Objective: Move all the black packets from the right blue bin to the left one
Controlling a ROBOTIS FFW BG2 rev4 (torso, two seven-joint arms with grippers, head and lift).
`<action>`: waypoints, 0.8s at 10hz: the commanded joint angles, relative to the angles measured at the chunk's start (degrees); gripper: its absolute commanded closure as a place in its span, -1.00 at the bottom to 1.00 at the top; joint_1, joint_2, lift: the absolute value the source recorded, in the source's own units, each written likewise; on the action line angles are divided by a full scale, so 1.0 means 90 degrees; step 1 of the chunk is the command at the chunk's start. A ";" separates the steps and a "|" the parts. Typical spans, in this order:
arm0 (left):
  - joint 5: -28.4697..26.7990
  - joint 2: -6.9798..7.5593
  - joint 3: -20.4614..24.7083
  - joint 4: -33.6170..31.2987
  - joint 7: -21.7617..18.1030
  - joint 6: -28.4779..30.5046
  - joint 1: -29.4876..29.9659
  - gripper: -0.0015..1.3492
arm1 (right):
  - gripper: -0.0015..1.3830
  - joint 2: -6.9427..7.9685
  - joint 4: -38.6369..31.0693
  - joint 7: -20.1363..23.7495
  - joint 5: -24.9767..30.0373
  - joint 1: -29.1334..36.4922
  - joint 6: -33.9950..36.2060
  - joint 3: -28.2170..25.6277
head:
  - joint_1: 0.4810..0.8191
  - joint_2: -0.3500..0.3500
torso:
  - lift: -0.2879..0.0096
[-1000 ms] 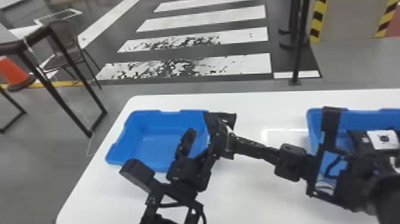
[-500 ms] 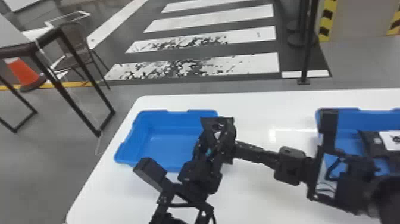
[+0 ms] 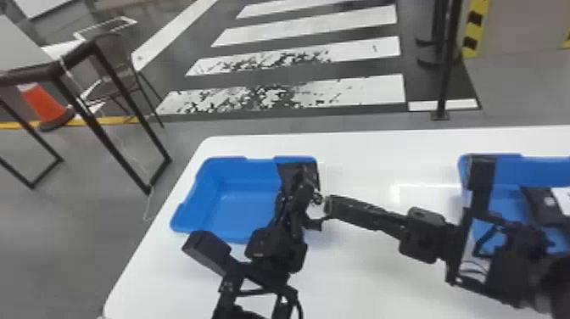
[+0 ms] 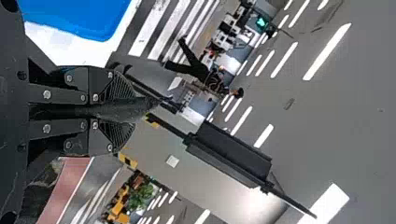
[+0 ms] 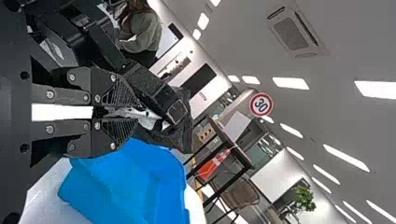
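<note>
Beyond the smooth white table's (image 3: 347,280) rounded corner lies grey floor; on the table, blue bins with moulded rims: left bin (image 3: 248,203), right bin (image 3: 509,201), the latter holding dark packets (image 3: 540,205). Left gripper (image 3: 299,186): fingers closed on a creased, flared black packet (image 3: 287,172) over left bin's inner side. Right gripper (image 3: 330,205): fingers nearly together, hold indeterminable.

Left blue bin (image 3: 237,203) sitting at white table's (image 3: 373,280) left end. Left gripper (image 3: 302,193) holding black packet (image 3: 288,172) over bin's right side. Right gripper (image 3: 333,205) pointing toward it from right, hovering near over table. Right blue bin (image 3: 509,169) standing partly behind right arm, black packets with white label (image 3: 563,200) lying inside. Beyond table, crosswalk (image 3: 364,91) crossing floor, black post (image 3: 445,80) standing right, orange cone (image 3: 42,104) standing left near chair (image 3: 114,76).
</note>
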 commanded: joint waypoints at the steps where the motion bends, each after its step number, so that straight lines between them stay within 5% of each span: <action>1: -0.0048 -0.0029 0.0155 0.0170 0.0059 -0.0217 -0.0064 0.80 | 0.17 -0.0002 0.0114 0.0035 -0.0061 0.0067 -0.0189 -0.0078 | 0.27 0.97 | -0.20; 2: -0.0378 -0.0058 0.0447 0.0467 0.0196 -0.0248 -0.0221 0.80 | -0.49 0.0008 0.0114 0.0064 -0.0036 0.0176 -0.0236 -0.0269 | 0.27 0.99 | -0.20; 3: -0.1190 -0.0126 0.0980 0.1076 0.0274 -0.0233 -0.0596 0.80 | -0.88 0.0018 0.0161 0.0074 -0.0036 0.0255 -0.0314 -0.0447 | 0.27 1.00 | -0.20; 5: -0.2460 -0.0117 0.1475 0.2404 0.0674 -0.0576 -0.1408 0.80 | -0.81 0.0018 0.0083 0.0093 0.0231 0.0301 -0.0345 -0.0739 | 0.27 1.00 | -0.20; 6: -0.2371 -0.0117 0.1462 0.2592 0.0889 -0.0529 -0.1533 0.61 | -0.81 0.0018 -0.0011 0.0083 0.0612 0.0333 -0.0377 -0.0954 | 0.27 1.00 | -0.20; 7: -0.2206 -0.0117 0.1450 0.2592 0.0889 -0.0764 -0.1502 -0.25 | -0.81 0.0047 -0.0136 0.0083 0.1285 0.0380 -0.0580 -0.1323 | 0.27 1.00 | -0.20; 8: -0.2219 -0.0107 0.1361 0.2592 0.0889 -0.1373 -0.1439 -0.85 | -0.81 0.0076 -0.0339 0.0005 0.2008 0.0489 -0.0564 -0.1830 | 0.27 1.00 | -0.20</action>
